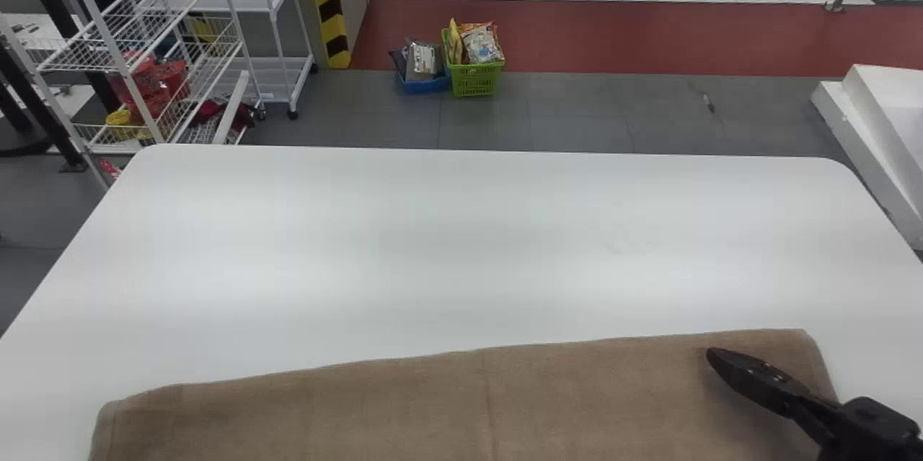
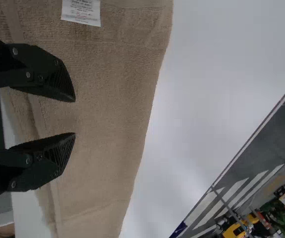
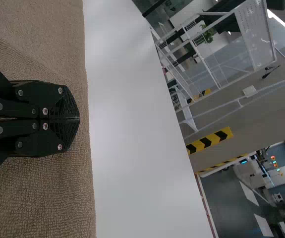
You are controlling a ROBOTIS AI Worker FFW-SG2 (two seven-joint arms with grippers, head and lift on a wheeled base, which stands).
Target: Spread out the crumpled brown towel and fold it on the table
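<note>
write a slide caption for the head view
Black right gripper over the right end of a spread-out brown cloth towel on a white round-cornered table.

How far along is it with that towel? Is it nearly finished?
Spreading looks mostly done: the brown cloth towel lies broad and fairly flat on the smooth white table. Nothing appears to be in hand: the left black tool is open over the towel, the right black tool closed over it. Folding probably remains; I can't make out a finished fold.
</note>
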